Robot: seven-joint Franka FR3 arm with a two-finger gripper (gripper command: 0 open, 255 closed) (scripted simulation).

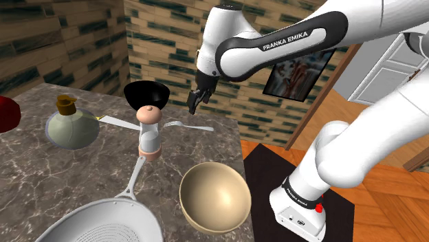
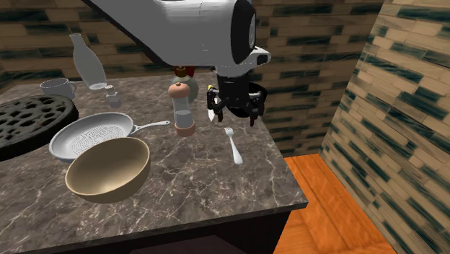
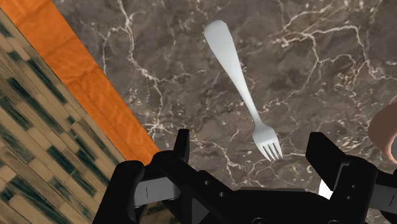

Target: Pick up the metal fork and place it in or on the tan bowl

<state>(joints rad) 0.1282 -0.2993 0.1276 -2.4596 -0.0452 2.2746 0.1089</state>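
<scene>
At the centre of the second exterior view, the fork [image 2: 233, 144] lies flat on the marble counter [image 2: 202, 187], directly below the gripper [image 2: 232, 114]. The gripper hangs above the fork without touching it. Its fingers stand apart with nothing between them.

In the wrist view, the fork's tines [image 3: 270, 145] lie between the two fingers, nearer one of them. The handle runs away from the gripper at a slant. The long axis therefore crosses the closing line of the fingers at a steep angle, not quite square to it.

Judgement: a straight descent would clamp near the tines. A small shift along the handle would give a steadier hold.

The bowl [image 2: 108, 169] sits at the lower left of that frame, well apart from the fork.
</scene>
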